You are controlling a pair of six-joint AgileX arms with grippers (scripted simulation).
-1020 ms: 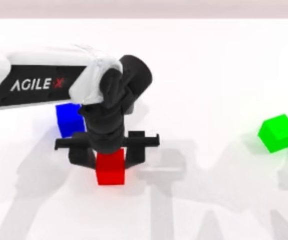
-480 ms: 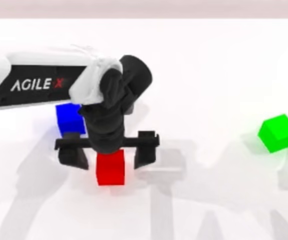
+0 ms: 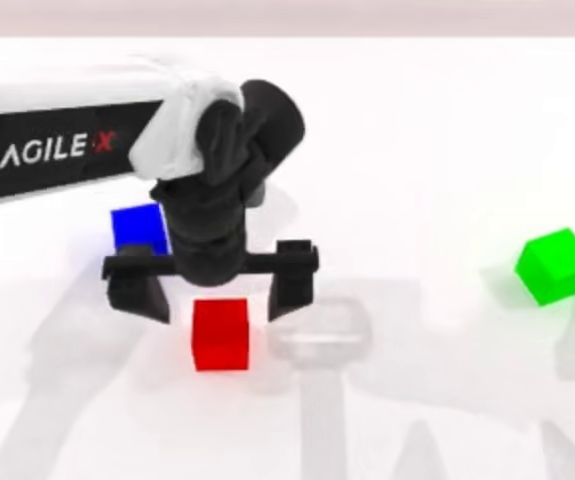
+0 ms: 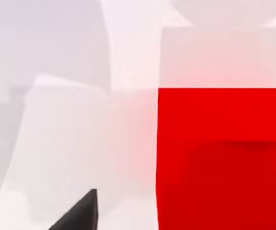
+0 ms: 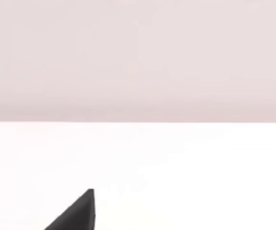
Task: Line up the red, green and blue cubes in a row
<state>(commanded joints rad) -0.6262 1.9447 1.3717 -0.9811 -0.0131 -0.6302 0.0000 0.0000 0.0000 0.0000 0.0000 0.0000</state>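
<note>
The red cube [image 3: 220,335] rests on the white table, left of centre. Just above and behind it hangs my left gripper [image 3: 217,288], open, with its fingers [image 3: 143,294] spread wider than the cube and touching nothing. In the left wrist view the red cube [image 4: 224,158] fills the side, clear of the one dark fingertip [image 4: 82,213] that shows. The blue cube [image 3: 137,228] sits behind and left of the red one, partly hidden by the arm. Far to the right lies the green cube [image 3: 555,265], turned at an angle. My right gripper is out of the top view.
The right wrist view shows only bare white table, the pale back wall and one dark fingertip [image 5: 80,213]. Grey shadows fall across the table's front. Open table lies between the red and green cubes.
My left gripper has opened and let go of the red cube, then lifted and drawn back a little. The red cube stays where it was set.
</note>
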